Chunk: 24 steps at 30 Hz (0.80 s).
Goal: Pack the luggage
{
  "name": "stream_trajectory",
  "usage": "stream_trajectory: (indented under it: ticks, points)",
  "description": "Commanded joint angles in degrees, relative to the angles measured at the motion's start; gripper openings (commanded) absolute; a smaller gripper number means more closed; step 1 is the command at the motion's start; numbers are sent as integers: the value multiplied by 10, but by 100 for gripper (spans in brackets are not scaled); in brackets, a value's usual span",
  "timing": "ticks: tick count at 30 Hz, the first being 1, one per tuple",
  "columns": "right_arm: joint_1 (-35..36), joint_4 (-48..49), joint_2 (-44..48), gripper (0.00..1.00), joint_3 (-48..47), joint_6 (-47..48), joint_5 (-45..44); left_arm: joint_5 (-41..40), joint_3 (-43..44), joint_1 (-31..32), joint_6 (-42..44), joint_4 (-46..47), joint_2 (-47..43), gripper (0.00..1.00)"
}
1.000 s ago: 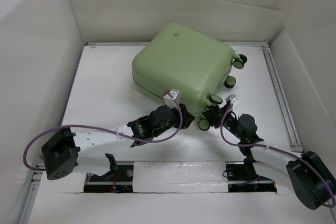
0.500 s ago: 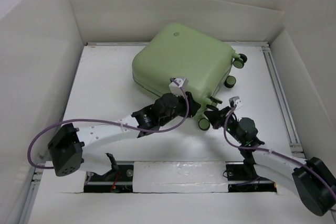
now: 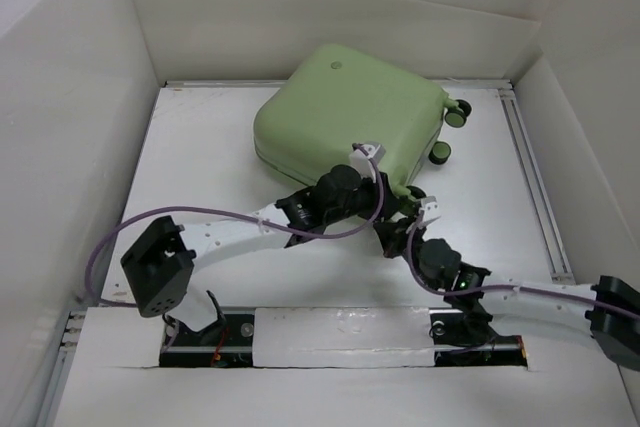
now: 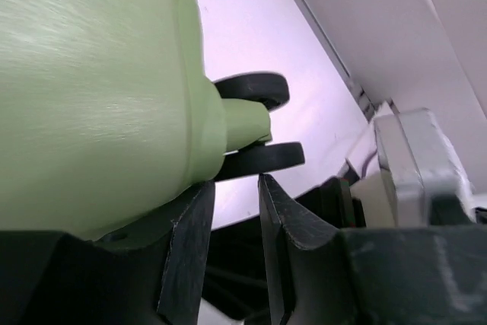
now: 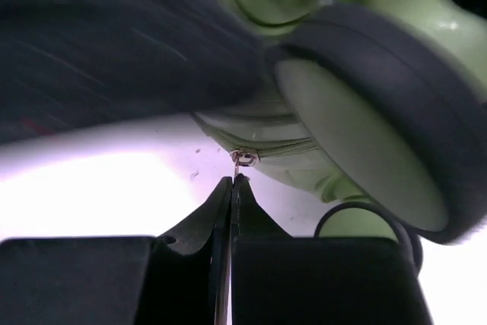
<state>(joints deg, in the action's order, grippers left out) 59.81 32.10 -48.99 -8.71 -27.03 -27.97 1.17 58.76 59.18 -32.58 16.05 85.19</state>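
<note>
The right tool (image 5: 232, 182) has since been shut — tips at the zipper pull (image 5: 243, 159); the left tool (image 4: 236, 188) is held slightly parted, empty, beside the closed luggage (image 3: 345, 112).

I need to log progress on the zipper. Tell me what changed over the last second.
The left gripper slid right along the near edge of the luggage, up to its wheels. The right gripper swung left towards that same corner and closed, its tips now at the zipper pull. The luggage stayed where it was, closed.
</note>
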Motion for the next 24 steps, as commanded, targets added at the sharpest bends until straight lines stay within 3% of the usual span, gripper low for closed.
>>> stream_trajectory:
  ticks: [1, 9, 14, 16, 21, 24]
  points:
    - [135, 46, -45, 0, -95, -36, -21, -56, 14, -40, 1, 60, 43, 28]
    - [174, 51, -243, 0, -208, -75, -176, 4, -37, -62, -33, 78, -32, 27]
    - [174, 264, -365, 0, -224, -44, -189, 78, -105, -129, -68, 79, -118, 28]
    - [168, 303, -399, 0, -233, -44, -194, 84, -141, -173, -75, 68, -179, 29]
    - [162, 386, -510, 0, -279, -44, -199, 19, -202, -234, -75, -8, -315, 38]
    - [162, 391, -495, 0, -254, -56, -191, -75, -228, -264, -68, -56, -398, 44]
